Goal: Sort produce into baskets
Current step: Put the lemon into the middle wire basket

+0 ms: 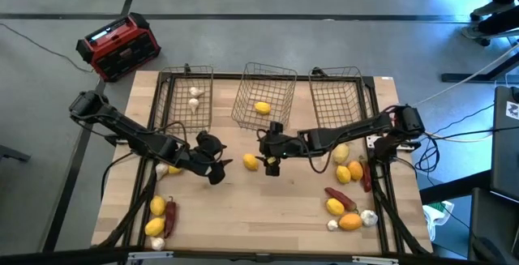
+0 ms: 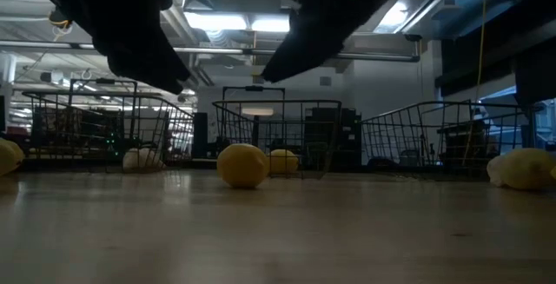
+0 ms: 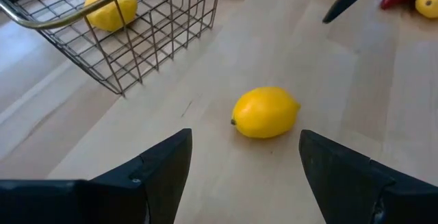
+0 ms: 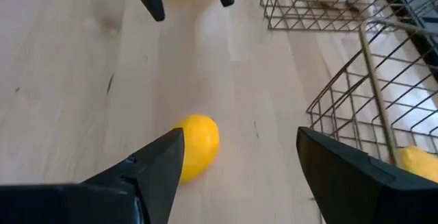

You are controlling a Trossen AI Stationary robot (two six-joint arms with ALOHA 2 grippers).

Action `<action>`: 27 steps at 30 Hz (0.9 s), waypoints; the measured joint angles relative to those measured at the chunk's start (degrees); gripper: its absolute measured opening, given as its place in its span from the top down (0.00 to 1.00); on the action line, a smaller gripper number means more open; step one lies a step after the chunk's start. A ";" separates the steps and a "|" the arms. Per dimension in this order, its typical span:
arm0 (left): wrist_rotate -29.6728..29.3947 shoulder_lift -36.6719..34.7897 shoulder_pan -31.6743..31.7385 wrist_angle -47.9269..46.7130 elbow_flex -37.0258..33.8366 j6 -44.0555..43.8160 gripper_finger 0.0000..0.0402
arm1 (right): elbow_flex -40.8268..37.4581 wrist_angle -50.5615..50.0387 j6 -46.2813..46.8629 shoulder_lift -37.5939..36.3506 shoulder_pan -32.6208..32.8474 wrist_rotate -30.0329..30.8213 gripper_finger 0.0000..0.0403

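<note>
Item: one loose lemon (image 1: 250,161), mid-table, just in front of the middle basket (image 1: 264,99), which already holds another lemon (image 1: 262,108).

Left gripper (image 1: 212,164) and right gripper (image 1: 271,161) flank it, both with fingers spread and empty.

Handling, as you should expect it: firm, light, smooth rind, prone to rolling. Take it across the short middle, not the pointed ends, and squeeze gently.

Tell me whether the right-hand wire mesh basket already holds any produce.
No: in the high view the right-hand dark wire mesh basket shows only bare table through its mesh, while the middle basket holds a yellow lemon.
</note>
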 joint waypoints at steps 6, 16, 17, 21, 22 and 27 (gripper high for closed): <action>0.00 0.02 0.00 -1.20 0.00 0.03 0.34 | 0.02 2.09 0.07 1.95 0.00 -3.47 0.30; 0.02 0.04 0.00 -0.96 0.00 0.05 0.34 | 0.04 2.24 3.50 5.79 0.00 -4.26 0.30; 0.02 0.04 0.00 -0.96 0.00 0.07 0.34 | 0.04 2.50 3.50 6.49 0.00 -4.26 0.30; 0.02 0.04 0.00 -0.89 0.00 0.07 0.34 | 0.04 3.50 3.75 8.41 0.00 -4.23 0.30; 0.02 0.04 0.00 -0.93 0.00 0.07 0.34 | 0.04 3.45 4.25 8.74 0.00 -4.21 0.30; 0.02 0.04 0.00 -0.95 0.00 0.09 0.34 | 0.04 2.64 6.22 9.38 0.00 -4.26 0.30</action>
